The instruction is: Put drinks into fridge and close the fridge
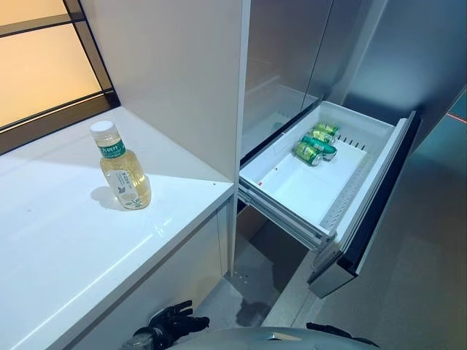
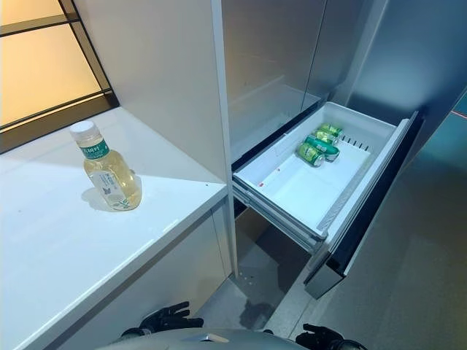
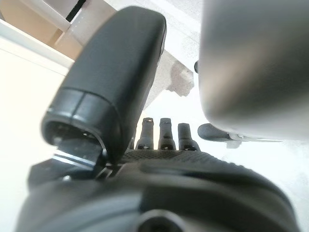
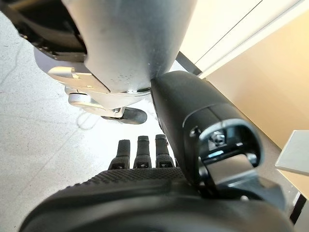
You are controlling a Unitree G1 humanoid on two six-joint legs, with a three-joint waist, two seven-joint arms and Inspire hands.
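**Bottle waiting on counter, fridge drawer standing open**

A bottle of pale yellow drink is standing upright on the white counter — untouched. To its right, the fridge drawer is hanging open with green cans lying at its back. Both hands are hanging low — the left hand and the right hand are resting with fingers relaxed, grasping nothing.

Countertop showing glossy white; drawer looking smooth white plastic; bottle looking clear plastic; cans shining metallic green.
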